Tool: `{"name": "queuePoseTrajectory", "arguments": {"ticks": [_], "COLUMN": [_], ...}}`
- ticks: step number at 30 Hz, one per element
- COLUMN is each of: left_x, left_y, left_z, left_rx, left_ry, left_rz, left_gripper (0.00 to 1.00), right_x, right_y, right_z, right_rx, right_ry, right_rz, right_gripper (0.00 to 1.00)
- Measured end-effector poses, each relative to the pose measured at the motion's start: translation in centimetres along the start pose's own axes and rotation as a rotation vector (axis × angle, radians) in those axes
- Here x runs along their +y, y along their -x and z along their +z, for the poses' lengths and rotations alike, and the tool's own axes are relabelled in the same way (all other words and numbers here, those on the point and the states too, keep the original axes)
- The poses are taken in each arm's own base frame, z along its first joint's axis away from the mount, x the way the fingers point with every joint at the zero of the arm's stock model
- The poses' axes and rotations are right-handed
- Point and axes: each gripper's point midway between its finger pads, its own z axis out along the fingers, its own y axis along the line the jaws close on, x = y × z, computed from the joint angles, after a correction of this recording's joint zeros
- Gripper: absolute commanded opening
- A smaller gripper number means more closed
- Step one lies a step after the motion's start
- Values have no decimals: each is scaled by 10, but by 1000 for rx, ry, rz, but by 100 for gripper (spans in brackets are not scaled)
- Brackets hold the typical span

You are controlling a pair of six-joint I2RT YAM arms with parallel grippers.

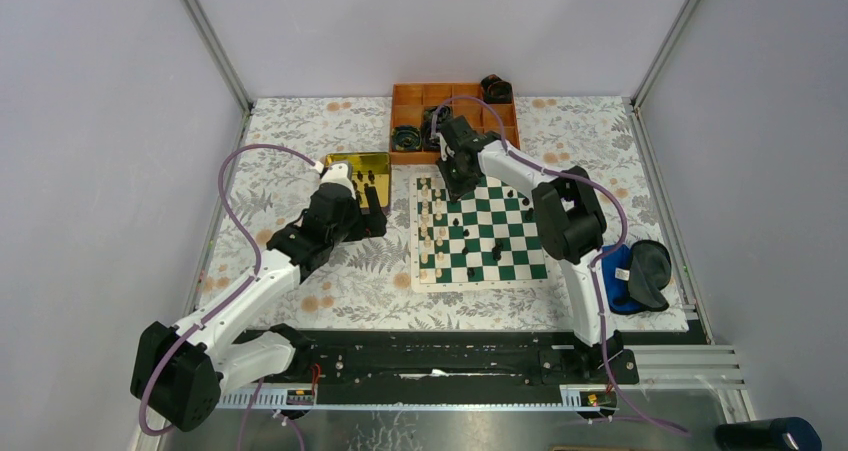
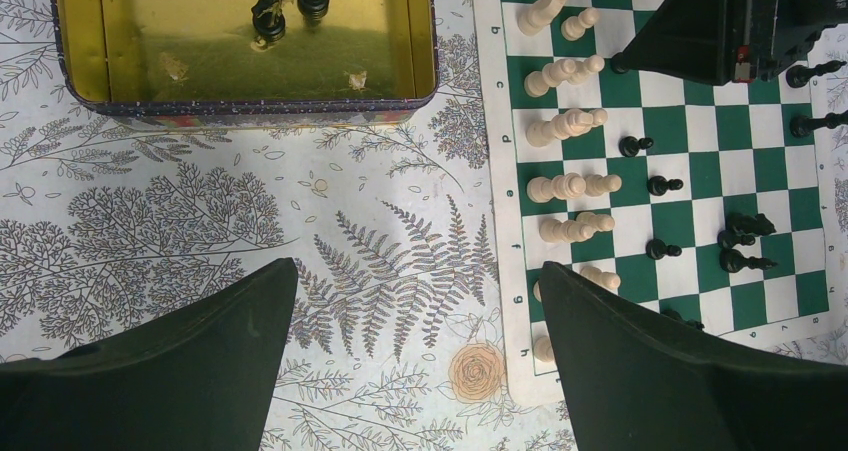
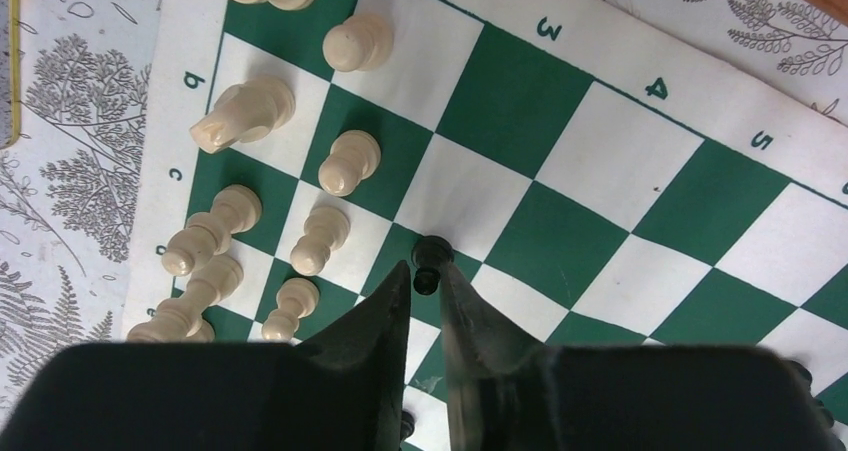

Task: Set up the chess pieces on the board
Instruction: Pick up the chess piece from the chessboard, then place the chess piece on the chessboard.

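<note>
Board (image 1: 490, 282): flat green/white mat, white border, letters and nos. along edge; laid on bench (image 1: 300, 161), centre-right.
Cream pieces (image 2: 565, 126): ranked in two files down the board's left side.
Black pieces (image 2: 660, 184): scattered mid-board; a few more stood in tin (image 2: 250, 111).
R fingers (image 3: 385, 301): pinched on black pawn (image 3: 430, 251) at a square's corner.
L fingers (image 2: 250, 321): spread wide, held over bench betw. tin & board.

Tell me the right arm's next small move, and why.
Probably close the right claw fully and lift straight up: its fingers flank a black pawn standing on the board beside the cream pawns, and a firm grip is not yet evident.
</note>
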Motion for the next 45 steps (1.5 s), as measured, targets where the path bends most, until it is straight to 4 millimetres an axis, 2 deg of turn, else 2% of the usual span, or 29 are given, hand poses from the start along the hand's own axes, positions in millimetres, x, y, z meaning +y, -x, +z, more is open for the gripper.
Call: {"name": "queuePoseTrajectory", "arguments": {"ticks": [6,9,17,27,31,35,41,45], "left_x": [0,0,0,0,0,0,0,0], "left_y": [0,0,0,1,1,1,1,1], "left_z": [0,0,0,-1,-3,-3,-3,-3], "left_rx": [0,0,-1,-5,-9,-10,-10,-10], "left_ry": [0,0,-1,-3,-5,-6,-6,-6], "left_rz": [0,0,-1,-1,-2,-2,-2,-2], "left_gripper": [99,99,99,99,99,99,99,99], "right_x": [-1,-2,-4,-22,-42,-78,-120,-133], "right_y": [-4,-4,-2,26,29,26,19,16], "right_z": [4,4,2,-22,-30,-35,-42,-44], "right_rx": [14,14,10,-52,-56,-49,-33,-27], "right_ry": [-6,-7,-26,-124,-169,-223,-281,-296], "right_rz": [0,-1,-3,3,37,106,196,230], "right_gripper": [8,5,4,4,4,4,4,4]}}
